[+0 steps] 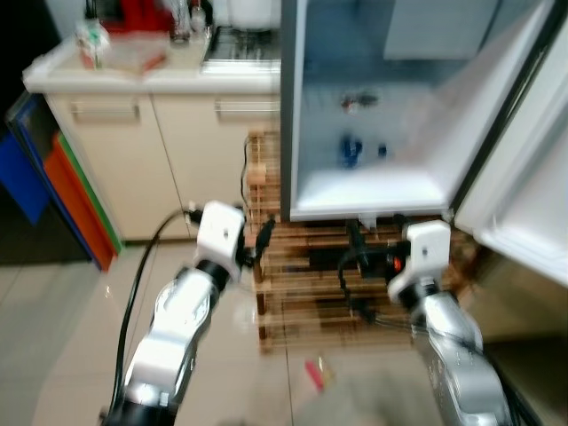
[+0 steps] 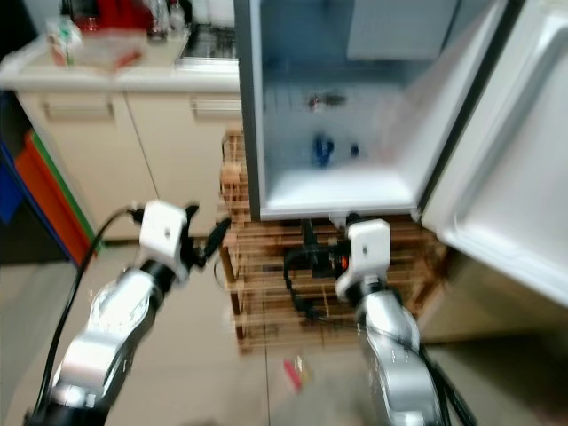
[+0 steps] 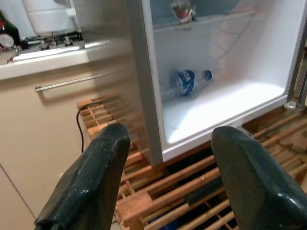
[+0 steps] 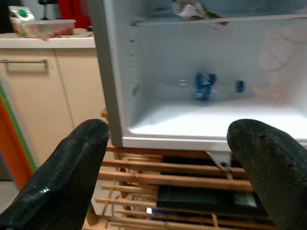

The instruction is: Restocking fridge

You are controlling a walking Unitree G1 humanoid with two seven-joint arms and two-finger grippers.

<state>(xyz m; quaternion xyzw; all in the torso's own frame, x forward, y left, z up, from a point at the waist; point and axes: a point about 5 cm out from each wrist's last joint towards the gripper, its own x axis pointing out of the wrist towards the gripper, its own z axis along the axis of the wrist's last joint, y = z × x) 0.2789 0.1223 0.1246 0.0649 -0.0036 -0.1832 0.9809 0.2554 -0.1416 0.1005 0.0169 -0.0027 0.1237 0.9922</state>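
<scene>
A small fridge (image 1: 293,133) stands open on a wooden pallet rack (image 1: 302,275), its door (image 1: 532,177) swung out to the right. On its floor lies a clear water bottle with a blue label (image 3: 184,82), also seen as the bottle (image 4: 205,86). A small packet (image 1: 358,100) sits on the shelf above. My left gripper (image 3: 165,163) is open and held low before the fridge's left edge, nothing between its fingers. My right gripper (image 4: 170,163) is open too, below the fridge's opening, and holds nothing.
Beige kitchen cabinets (image 1: 169,151) with a counter carry a plastic box (image 1: 133,53) and a stove (image 1: 240,44). Blue and orange panels (image 1: 62,186) lean at the left. A small red item (image 1: 313,373) lies on the tiled floor. Cables and a black box (image 4: 206,199) sit inside the rack.
</scene>
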